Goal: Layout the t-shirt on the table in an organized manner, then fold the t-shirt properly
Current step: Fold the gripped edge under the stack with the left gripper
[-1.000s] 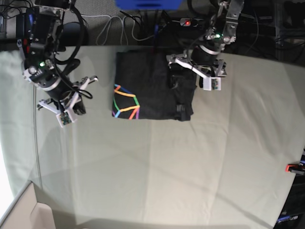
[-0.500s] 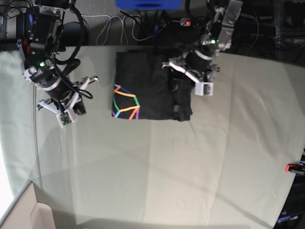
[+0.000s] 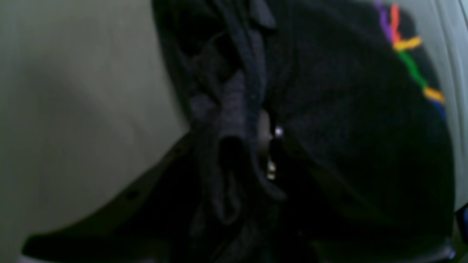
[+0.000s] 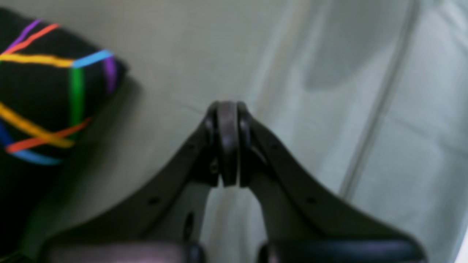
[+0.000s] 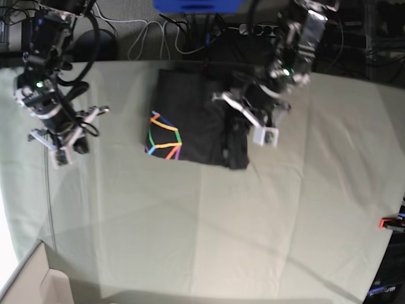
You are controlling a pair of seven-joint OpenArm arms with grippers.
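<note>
A robotics lab or test workspace is indicated. A wide surface [image 5: 253,221] is covered with pale grey-green cloth, held by a red-orange clamp [image 5: 391,223] at its edge. Tangled cables [image 5: 158,35], a blue box [image 5: 196,5] and dark electronic equipment [image 5: 386,31] are crowded behind it.

left gripper [image 3: 270,153]: I see only blur, fingertips buried in t-shirt [image 3: 347,120] folds
t-shirt's far edge: hidden under the left arm in base view
clamp [image 5: 391,222]: cut off at right edge
</note>
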